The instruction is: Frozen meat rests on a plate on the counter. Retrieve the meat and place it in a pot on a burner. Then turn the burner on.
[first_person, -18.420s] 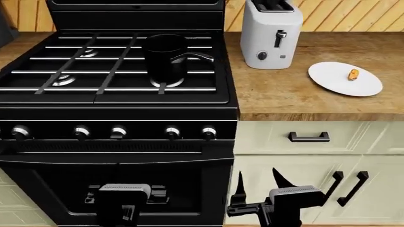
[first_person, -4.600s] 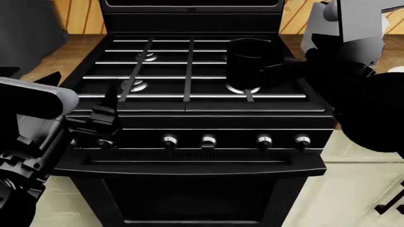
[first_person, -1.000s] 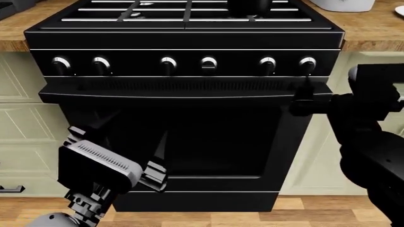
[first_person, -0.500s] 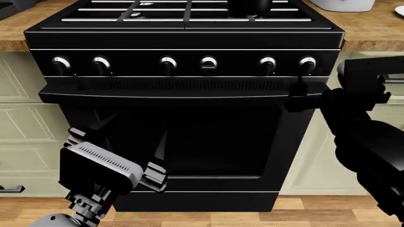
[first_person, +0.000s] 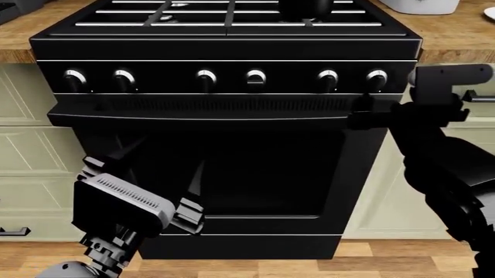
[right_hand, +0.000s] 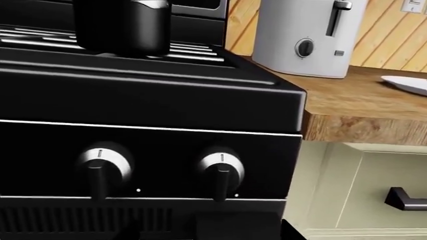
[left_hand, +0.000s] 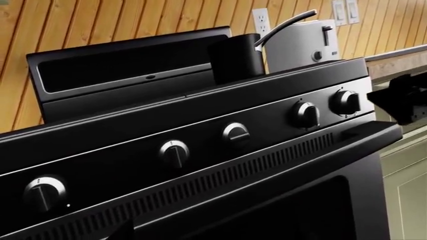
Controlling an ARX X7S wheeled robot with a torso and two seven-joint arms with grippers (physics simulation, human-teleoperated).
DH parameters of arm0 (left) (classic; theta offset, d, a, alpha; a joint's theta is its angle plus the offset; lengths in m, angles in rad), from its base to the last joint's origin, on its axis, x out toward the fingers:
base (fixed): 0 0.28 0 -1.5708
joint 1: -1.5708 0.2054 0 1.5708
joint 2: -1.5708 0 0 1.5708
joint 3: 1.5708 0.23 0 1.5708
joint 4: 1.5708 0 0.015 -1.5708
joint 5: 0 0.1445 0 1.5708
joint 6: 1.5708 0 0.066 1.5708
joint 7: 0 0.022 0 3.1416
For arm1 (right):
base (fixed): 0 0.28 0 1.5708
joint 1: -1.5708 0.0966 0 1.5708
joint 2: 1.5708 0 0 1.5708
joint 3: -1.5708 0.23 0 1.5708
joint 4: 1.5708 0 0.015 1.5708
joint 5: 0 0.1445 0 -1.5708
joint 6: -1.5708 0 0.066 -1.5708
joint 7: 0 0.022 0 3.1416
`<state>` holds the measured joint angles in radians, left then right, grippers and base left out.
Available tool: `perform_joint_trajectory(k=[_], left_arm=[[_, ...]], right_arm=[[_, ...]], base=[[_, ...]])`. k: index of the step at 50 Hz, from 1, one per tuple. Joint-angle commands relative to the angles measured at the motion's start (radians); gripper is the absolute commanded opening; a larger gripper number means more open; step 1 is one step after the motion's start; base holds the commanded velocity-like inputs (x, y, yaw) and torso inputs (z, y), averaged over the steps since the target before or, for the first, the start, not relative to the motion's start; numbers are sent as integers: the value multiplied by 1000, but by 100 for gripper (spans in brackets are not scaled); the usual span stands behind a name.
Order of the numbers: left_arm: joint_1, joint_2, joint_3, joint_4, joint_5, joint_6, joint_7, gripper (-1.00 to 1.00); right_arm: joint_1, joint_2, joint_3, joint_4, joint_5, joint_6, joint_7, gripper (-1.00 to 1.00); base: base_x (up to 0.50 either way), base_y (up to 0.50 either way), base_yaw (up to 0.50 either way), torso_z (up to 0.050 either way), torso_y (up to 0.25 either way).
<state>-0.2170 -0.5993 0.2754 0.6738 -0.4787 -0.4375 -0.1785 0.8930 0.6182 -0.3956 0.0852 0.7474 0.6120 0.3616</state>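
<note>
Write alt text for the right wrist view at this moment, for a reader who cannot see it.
Close, low view of the black stove front: two silver-faced knobs sit just ahead on the control panel. Above, the black pot stands on the grates; a white toaster and the edge of the white plate sit on the wood counter.

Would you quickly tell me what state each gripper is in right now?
Left gripper: open, holding nothing, low in front of the oven door.
Right gripper: cannot be told; dark against the stove front, just below the knobs.

Tall black pot (right_hand: 122, 26) upright on stove grates, silvery handle, white plate (right_hand: 407, 83) edge on wood counter (right_hand: 353, 107), meat seemingly unseen
</note>
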Motion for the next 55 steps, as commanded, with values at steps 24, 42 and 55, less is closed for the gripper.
perform_joint_trajectory(k=[24, 42, 55], left_arm=[[18, -8, -13, -2, -8, 19, -6, 100], [0, -2, 1, -20, -2, 10, -9, 100], [-5, 4, 2, -46, -2, 17, -8, 100]], right_arm=[[-51, -31, 28, -50, 15, -25, 71, 100], [-5, -50, 12, 61, -15, -69, 4, 100], [48, -73, -29, 172, -60, -93, -58, 100]], base=[[0, 0, 0, 0, 0], [0, 0, 0, 0, 0], [0, 0, 0, 0, 0]])
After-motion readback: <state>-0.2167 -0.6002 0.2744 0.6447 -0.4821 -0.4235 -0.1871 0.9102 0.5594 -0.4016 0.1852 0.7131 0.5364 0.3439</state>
